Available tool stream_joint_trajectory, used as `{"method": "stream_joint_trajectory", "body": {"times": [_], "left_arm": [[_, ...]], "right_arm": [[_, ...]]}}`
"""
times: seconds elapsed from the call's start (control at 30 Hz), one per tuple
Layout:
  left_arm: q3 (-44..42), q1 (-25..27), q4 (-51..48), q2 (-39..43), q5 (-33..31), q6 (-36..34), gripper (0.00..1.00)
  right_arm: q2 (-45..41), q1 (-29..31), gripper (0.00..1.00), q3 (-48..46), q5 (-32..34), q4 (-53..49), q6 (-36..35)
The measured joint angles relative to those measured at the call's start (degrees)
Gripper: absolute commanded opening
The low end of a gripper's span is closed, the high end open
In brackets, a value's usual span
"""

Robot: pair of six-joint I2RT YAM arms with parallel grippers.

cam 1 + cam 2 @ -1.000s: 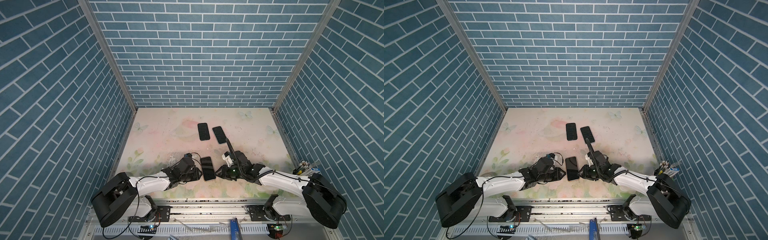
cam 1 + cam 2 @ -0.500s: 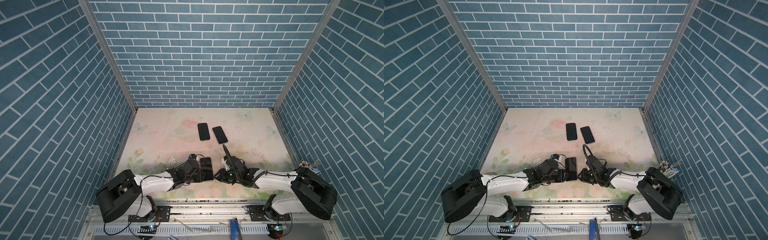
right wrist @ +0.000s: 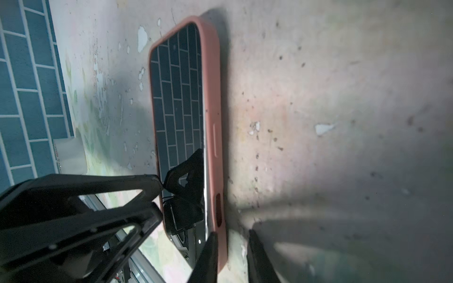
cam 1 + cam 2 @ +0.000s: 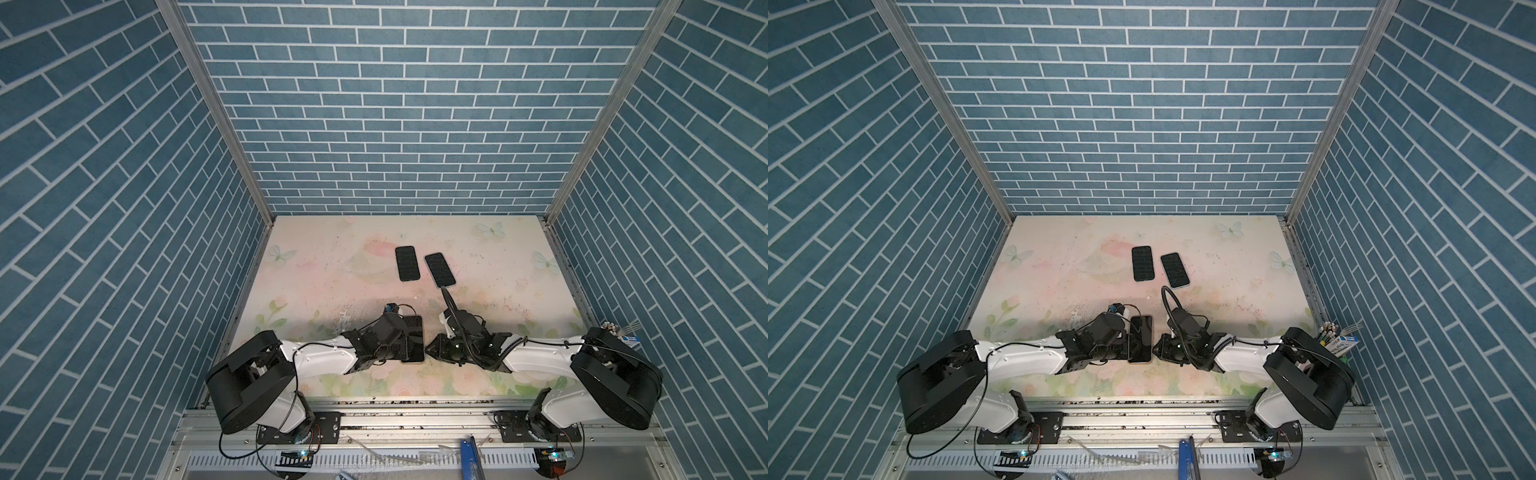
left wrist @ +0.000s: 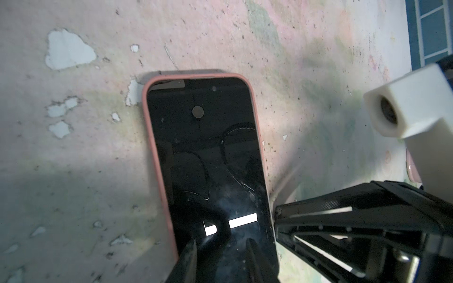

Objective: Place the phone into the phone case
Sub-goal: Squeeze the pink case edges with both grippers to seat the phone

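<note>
The phone (image 5: 208, 159) lay in the pink phone case (image 3: 215, 98) on the desk (image 4: 498, 266) between both arms. I judged it nearly seated, with one long edge perhaps proud and wanting a last press. The left fingers (image 5: 187, 267) stood slightly parted over the screen and the right fingers (image 3: 207, 264) parted at the case's side — neither pinched anything.

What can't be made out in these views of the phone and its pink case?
- Phone end under the left gripper: left wrist view, covered by its fingers and cut by the frame edge, so seating in the pink case is unclear there.
- Case's left side: both top views, the left gripper's wrist covers it.
- Far left phone and far right phone: both top views, too small to tell whether cased.
</note>
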State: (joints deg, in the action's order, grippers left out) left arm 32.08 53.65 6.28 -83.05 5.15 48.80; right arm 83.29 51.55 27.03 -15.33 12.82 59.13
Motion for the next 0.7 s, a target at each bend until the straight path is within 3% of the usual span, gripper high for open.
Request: {"method": "stream_joint_trajectory", "body": {"times": [0.2, 0.4, 0.7], "left_arm": [[-2.1, 0.0, -0.3, 3.6, -1.0, 0.1, 0.36], [-6.3, 0.0, -1.5, 11.9, -3.5, 1.8, 0.38], [-6.6, 0.0, -1.3, 7.8, -2.9, 2.9, 0.36]], "right_arm": [[-0.7, 0.2, 0.23, -0.2, 0.8, 0.0, 0.0], [-9.0, 0.4, 0.24, -0.1, 2.5, -8.0, -0.5], [-8.4, 3.3, 0.24, 1.9, 1.9, -13.0, -0.7]]}}
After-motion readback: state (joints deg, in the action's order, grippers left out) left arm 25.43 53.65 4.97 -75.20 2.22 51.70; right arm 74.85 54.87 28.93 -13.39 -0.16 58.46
